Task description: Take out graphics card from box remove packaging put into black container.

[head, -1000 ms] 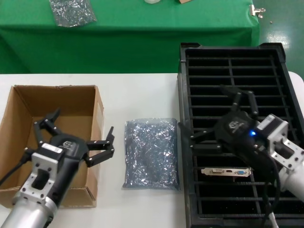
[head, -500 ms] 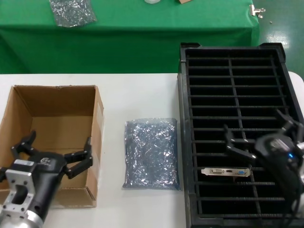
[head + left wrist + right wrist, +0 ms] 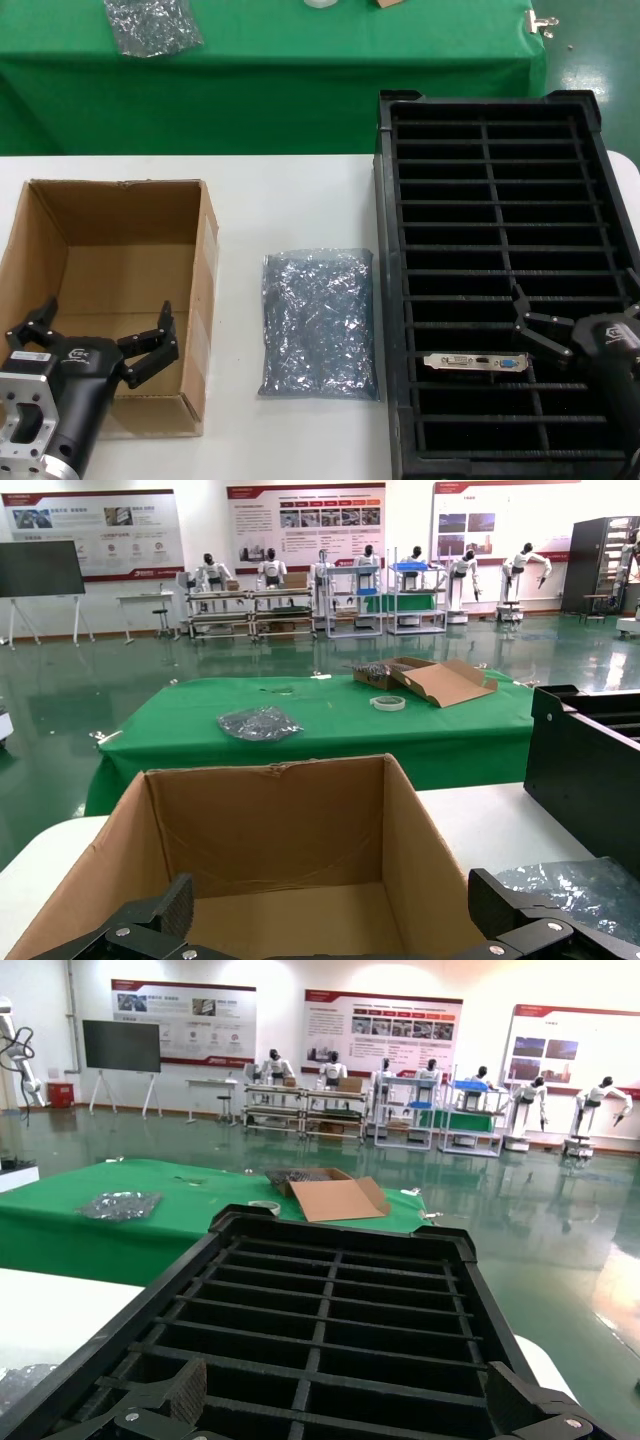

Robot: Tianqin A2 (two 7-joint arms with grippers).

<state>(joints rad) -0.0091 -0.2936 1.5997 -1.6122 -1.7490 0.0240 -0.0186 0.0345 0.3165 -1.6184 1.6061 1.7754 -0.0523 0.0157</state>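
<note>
In the head view, the graphics card (image 3: 476, 361) is seen standing in a near slot of the black container (image 3: 400, 250), bracket up. The packaging (image 3: 318, 323) lies flat on the white bench (image 3: 290, 200) between the container and the box (image 3: 190, 300). The left gripper (image 3: 95, 335) is held over the box's near end, jaws wide. The right gripper (image 3: 585, 320) is held over the container's near right, jaws wide and empty.

In the left wrist view, the box (image 3: 270, 830) is shown open, its interior bare.

In the right wrist view, the container's (image 3: 330, 1300) slots are shown beyond the spread jaws.
</note>
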